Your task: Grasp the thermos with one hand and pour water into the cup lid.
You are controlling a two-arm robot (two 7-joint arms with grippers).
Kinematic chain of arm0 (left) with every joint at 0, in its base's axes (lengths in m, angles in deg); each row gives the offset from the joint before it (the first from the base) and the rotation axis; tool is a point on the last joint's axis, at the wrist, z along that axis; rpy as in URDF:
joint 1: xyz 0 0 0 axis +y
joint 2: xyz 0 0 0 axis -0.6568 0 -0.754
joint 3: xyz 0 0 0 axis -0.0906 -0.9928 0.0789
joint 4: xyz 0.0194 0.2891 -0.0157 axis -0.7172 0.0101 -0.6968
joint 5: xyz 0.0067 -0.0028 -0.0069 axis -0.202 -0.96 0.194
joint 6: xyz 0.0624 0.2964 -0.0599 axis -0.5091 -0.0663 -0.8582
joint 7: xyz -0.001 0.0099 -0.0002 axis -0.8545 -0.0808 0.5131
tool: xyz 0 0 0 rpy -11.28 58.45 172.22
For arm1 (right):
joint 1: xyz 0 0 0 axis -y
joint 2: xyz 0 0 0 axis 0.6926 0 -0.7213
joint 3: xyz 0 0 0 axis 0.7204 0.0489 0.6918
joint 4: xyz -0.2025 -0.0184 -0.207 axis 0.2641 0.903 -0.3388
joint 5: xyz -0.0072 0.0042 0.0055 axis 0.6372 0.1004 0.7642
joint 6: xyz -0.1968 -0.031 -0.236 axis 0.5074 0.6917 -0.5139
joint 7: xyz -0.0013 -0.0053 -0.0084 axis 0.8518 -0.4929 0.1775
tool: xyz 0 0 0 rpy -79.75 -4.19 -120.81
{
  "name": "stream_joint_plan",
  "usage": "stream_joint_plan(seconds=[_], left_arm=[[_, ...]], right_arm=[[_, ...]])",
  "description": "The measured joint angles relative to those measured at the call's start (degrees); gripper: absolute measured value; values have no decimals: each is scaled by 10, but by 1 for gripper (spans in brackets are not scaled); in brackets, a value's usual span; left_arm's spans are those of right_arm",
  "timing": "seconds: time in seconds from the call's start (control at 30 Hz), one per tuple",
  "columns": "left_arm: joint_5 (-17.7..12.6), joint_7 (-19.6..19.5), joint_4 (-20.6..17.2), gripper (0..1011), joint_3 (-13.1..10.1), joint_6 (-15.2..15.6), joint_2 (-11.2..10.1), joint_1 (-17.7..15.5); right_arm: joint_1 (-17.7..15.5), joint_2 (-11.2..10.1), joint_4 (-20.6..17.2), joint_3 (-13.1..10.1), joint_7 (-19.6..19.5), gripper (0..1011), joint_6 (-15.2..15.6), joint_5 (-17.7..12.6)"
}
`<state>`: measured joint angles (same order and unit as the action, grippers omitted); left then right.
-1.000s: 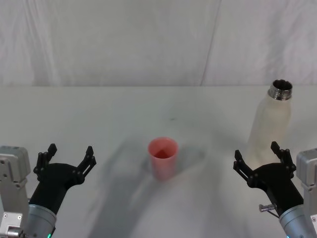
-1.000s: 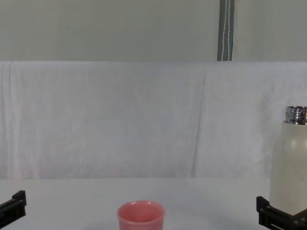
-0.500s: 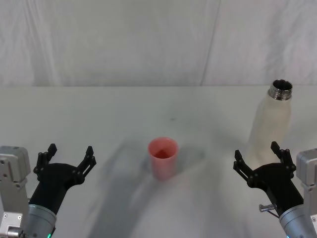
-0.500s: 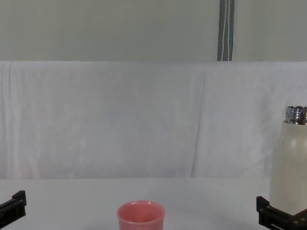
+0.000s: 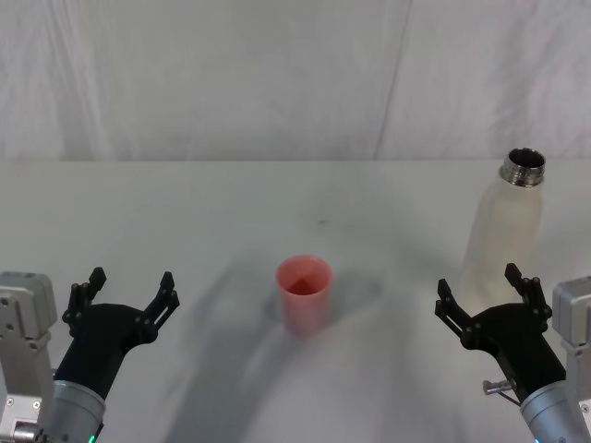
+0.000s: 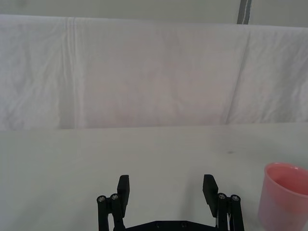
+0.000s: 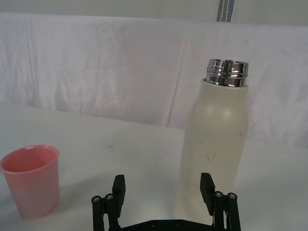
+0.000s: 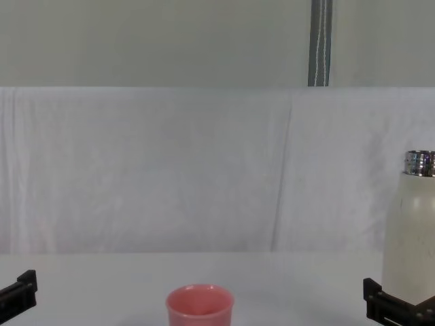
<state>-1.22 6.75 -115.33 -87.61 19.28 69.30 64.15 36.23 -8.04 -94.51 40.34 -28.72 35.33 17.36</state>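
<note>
The thermos [image 5: 503,226] is a tall cream-white bottle with an open steel neck, upright at the table's right side; it also stands in the right wrist view [image 7: 215,144] and at the chest view's right edge [image 8: 411,231]. The cup lid [image 5: 304,293], a small salmon-pink cup, stands upright at the table's middle [image 8: 200,305] [image 7: 31,179] [image 6: 284,195]. My right gripper [image 5: 485,288] is open, just in front of the thermos and apart from it [image 7: 163,190]. My left gripper [image 5: 125,293] [image 6: 166,188] is open near the front left, well left of the cup lid.
The white table [image 5: 185,212] stretches flat to a white cloth backdrop [image 5: 277,83] along its far edge. A grey vertical pole [image 8: 320,41] rises behind the cloth.
</note>
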Motion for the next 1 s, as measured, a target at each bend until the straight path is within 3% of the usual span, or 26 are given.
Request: stream_joint_plan(seconds=[0.4, 1.0], left_arm=[[0, 0, 0, 1001, 0, 0, 0, 0], [0, 0, 0, 1001, 0, 0, 0, 0]], right_arm=[[1, 2, 2, -2, 2, 1002, 1, 0], [14, 31, 31, -47, 29, 1002, -10, 1]])
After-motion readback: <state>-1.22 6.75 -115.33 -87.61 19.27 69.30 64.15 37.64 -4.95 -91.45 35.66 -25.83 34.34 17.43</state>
